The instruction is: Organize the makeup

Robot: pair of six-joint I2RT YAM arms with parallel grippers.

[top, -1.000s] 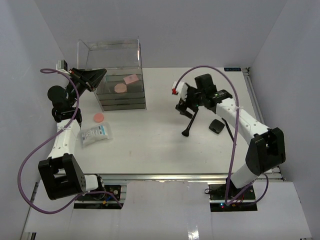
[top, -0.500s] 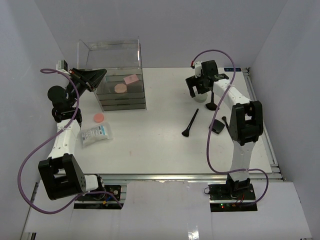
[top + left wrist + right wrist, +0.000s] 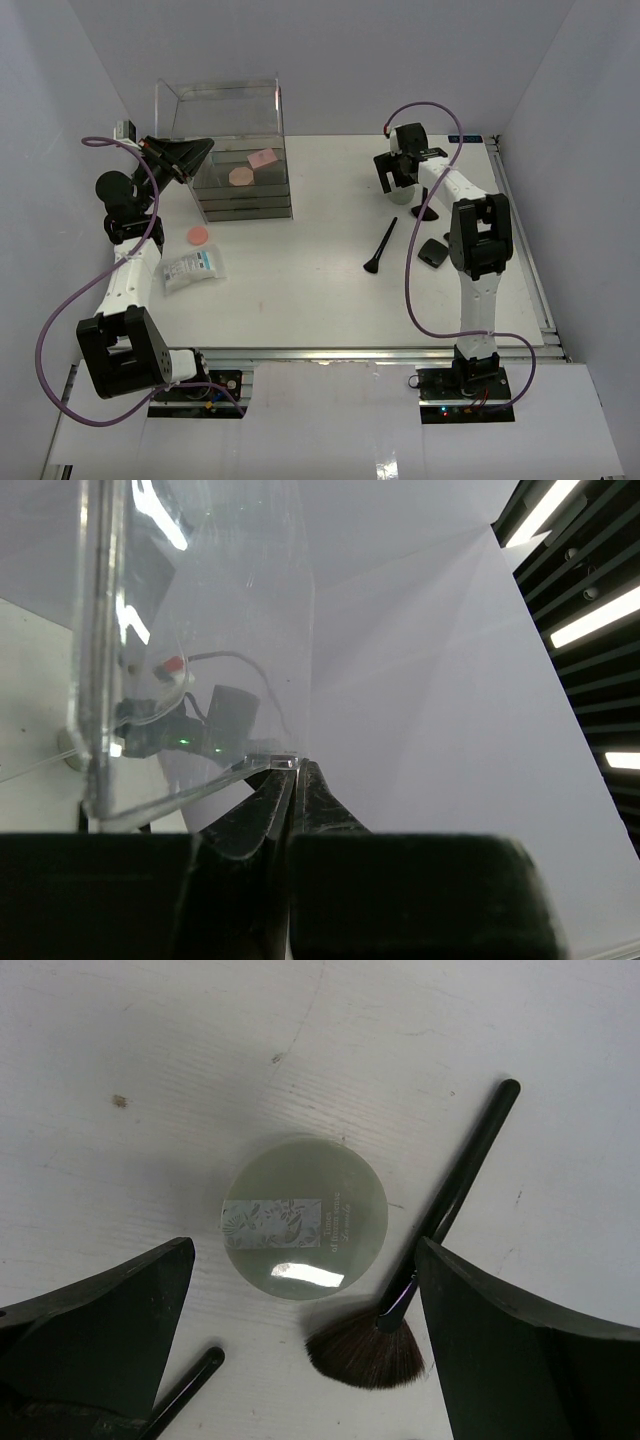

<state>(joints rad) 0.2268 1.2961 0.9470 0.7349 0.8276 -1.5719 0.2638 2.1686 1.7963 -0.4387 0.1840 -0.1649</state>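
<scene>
Far edge of counter (image 3: 300, 300), right of centre: my right end effector (image 3: 304, 1245), fingers spread wide, gripping nothing, hanging over the grey-green jar (image 3: 303, 1217)
grey-green jar: flat on the counter, label up; in my right wrist view it sits between the two fingers, touching neither
fan brush (image 3: 365, 1353): lying on the counter, bristles just beside the jar, handle angling away from it
second brush (image 3: 380, 246): loose on the counter, in from the right edge, apart from the jar
black compact (image 3: 433, 252): on the counter near the right edge, close to the second brush but not touching it
left end effector (image 3: 293, 770): fingers pressed together, pinching a corner of the clear box (image 3: 235, 150) panel
clear box: far-left corner of the counter
pink disc (image 3: 240, 176): inside the clear box
pink palette (image 3: 263, 158): inside the clear box, just beside the pink disc, on its far side
loose pink disc (image 3: 200, 236): on the counter near the left edge, next to a white packet (image 3: 193, 267)
</scene>
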